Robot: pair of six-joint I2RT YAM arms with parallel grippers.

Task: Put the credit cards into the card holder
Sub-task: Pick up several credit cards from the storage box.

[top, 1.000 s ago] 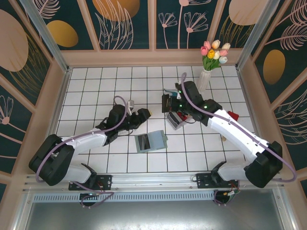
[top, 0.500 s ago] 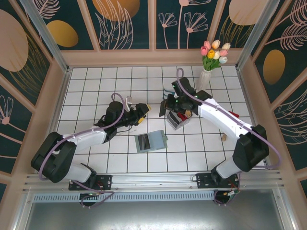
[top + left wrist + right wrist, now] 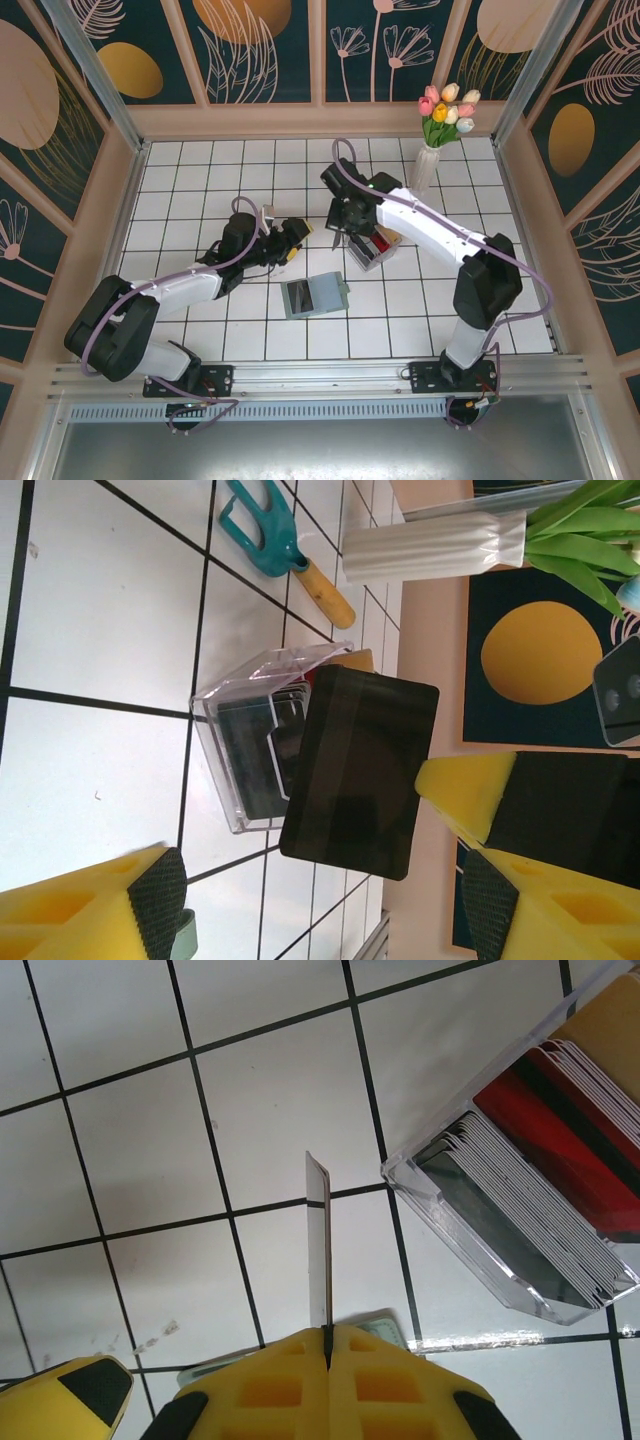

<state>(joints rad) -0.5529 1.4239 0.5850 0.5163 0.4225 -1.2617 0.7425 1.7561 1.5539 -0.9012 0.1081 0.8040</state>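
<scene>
My left jaws stand wide and empty. The card holder [image 3: 315, 296] lies on the counter [image 3: 200, 190] between the arms. My right jaws pinch a dark credit card [image 3: 358, 770] by one edge; any bump at handover could twist it free.

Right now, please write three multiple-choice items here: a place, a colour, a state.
1. Where does the flat sage-green card holder lie?
A) on the near side of the clear plastic box of cards
B) on top of that box
C) inside it
2. What colour is the head of the small toy rake?
A) red
B) teal
C) white
3. The right gripper is
A) open
B) shut on a thin dark credit card
C) shut on the rake
Key: 1 A, the top view shows it lower than the box; 2 B, teal prongs in the left wrist view; 3 B, it pinches the card's edge in the right wrist view.
</scene>
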